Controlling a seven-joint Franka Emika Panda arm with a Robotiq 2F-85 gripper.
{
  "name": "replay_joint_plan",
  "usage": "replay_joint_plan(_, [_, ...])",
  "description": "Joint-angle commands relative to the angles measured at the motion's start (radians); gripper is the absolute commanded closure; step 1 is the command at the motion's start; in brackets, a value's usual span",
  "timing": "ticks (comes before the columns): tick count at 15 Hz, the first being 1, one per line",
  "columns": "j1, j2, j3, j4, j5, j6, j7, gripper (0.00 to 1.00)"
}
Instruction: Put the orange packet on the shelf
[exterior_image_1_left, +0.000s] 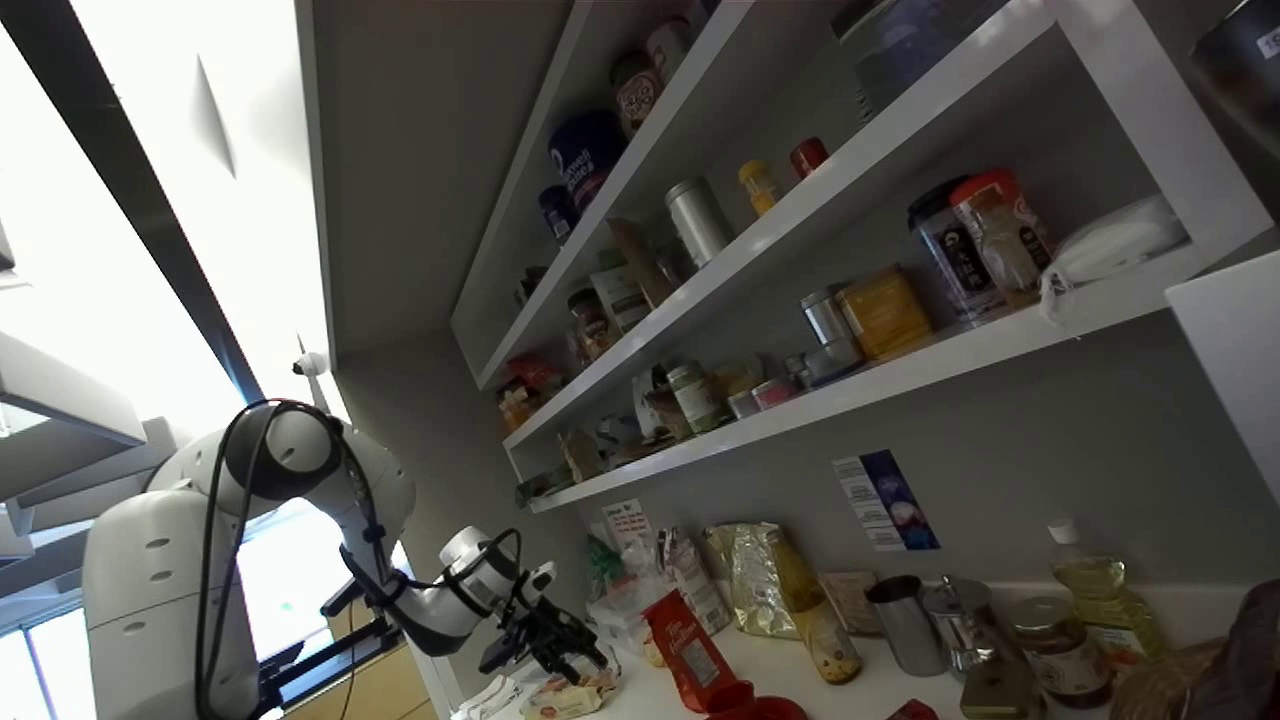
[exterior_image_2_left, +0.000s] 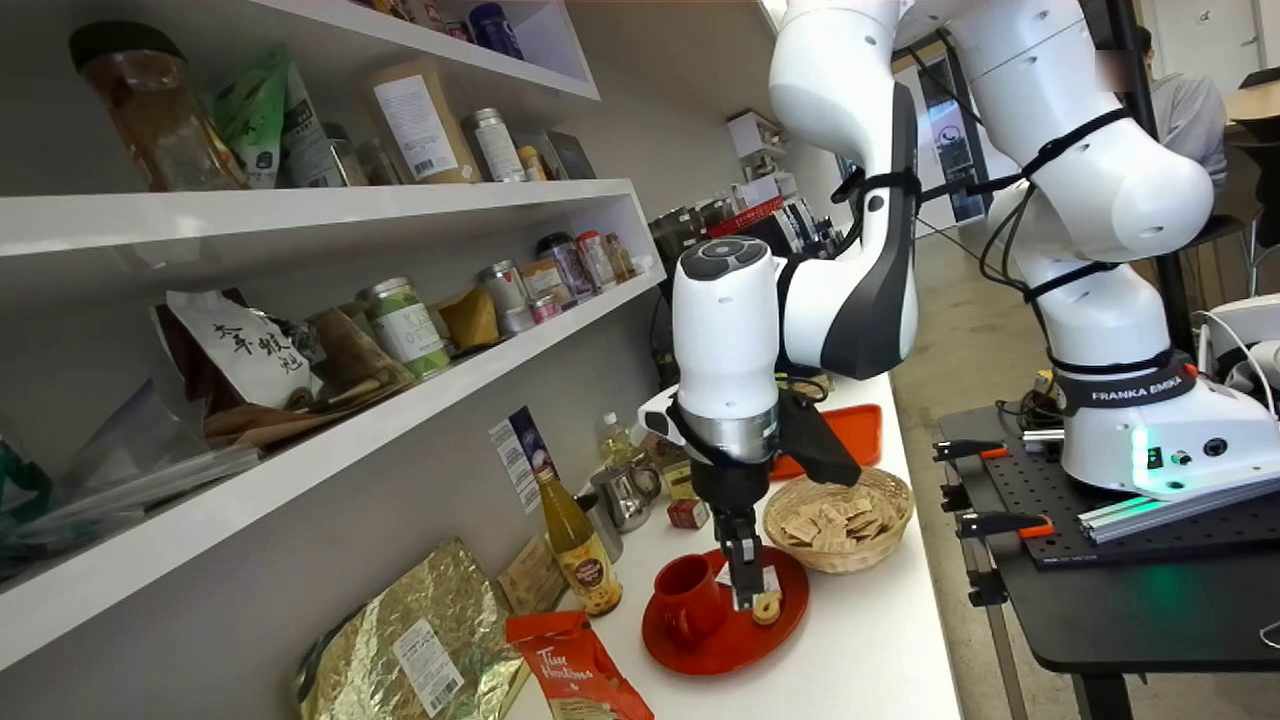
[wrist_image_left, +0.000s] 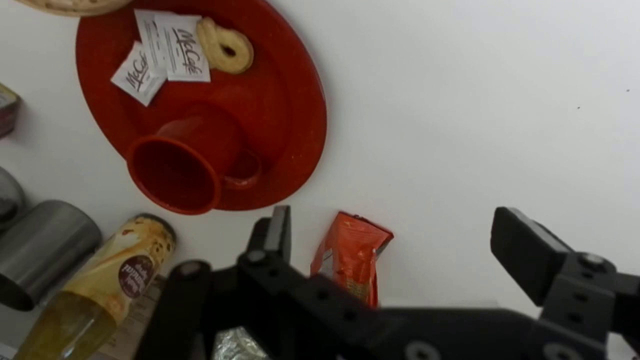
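Note:
The orange packet (exterior_image_1_left: 688, 650) stands on the white counter near the wall. It also shows in an exterior view (exterior_image_2_left: 580, 672), cut off at the lower edge, and in the wrist view (wrist_image_left: 350, 250), partly hidden by the gripper. My gripper (wrist_image_left: 390, 225) is open and empty, with its fingers wide apart. In the wrist view the packet lies beyond and between the fingers, nearer the left one. In an exterior view the gripper (exterior_image_2_left: 745, 598) points down over the red plate, apart from the packet. The shelf (exterior_image_1_left: 790, 413) is the lowest white board, lined with jars and bags, also in an exterior view (exterior_image_2_left: 320, 460).
A red plate (wrist_image_left: 300, 135) holds a red mug (wrist_image_left: 200, 145), white sachets and a cookie. A yellow bottle (exterior_image_2_left: 580, 550) and a gold foil bag (exterior_image_2_left: 410, 640) stand by the wall. A basket (exterior_image_2_left: 850, 560) and a red tray (exterior_image_2_left: 868, 430) lie farther along the counter.

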Motion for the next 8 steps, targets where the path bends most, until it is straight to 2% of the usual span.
replay_joint_plan(1, [0.047, 0.082, -0.019, 0.067, -0.199, 0.003, 0.165, 0.0])
replay_joint_plan(3, [0.059, 0.109, -0.022, 0.073, -0.274, 0.0, 0.24, 0.0])
replay_joint_plan(7, [0.06, 0.165, -0.031, 0.092, -0.401, 0.023, 0.303, 0.0])
replay_joint_plan(8, [0.092, 0.171, -0.066, 0.096, -0.421, 0.036, 0.294, 0.0])
